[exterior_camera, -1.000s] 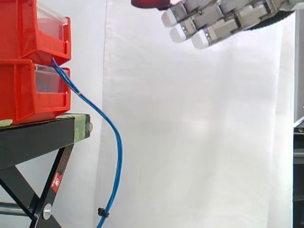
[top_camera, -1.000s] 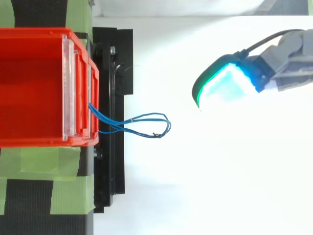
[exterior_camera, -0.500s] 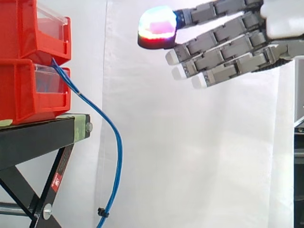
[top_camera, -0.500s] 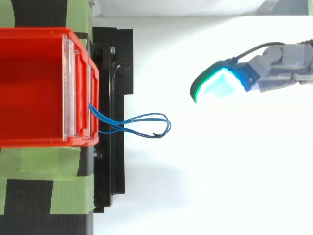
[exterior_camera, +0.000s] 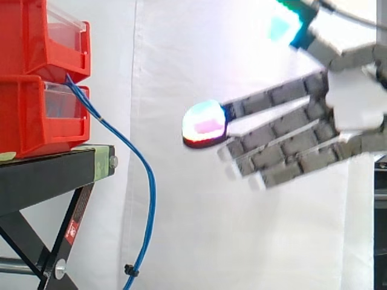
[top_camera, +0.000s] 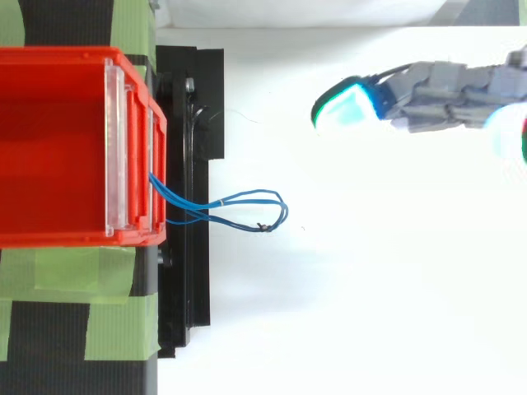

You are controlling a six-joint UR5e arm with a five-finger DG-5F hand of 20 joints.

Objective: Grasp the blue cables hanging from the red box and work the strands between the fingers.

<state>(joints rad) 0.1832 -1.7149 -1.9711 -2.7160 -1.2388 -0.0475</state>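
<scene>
Level side view; overhead top view.

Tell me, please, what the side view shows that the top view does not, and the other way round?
Side view: two red bins stacked on the black stand, its crossed legs, and the blue cables dropping in a curve from between the bins, with a black clip near the bottom.
Top view: the cables as a loop of separate strands, green tape on the stand, and the hand offset to one side of that loop.
Both: the hand open with straight fingers, apart from the untouched cables.
</scene>
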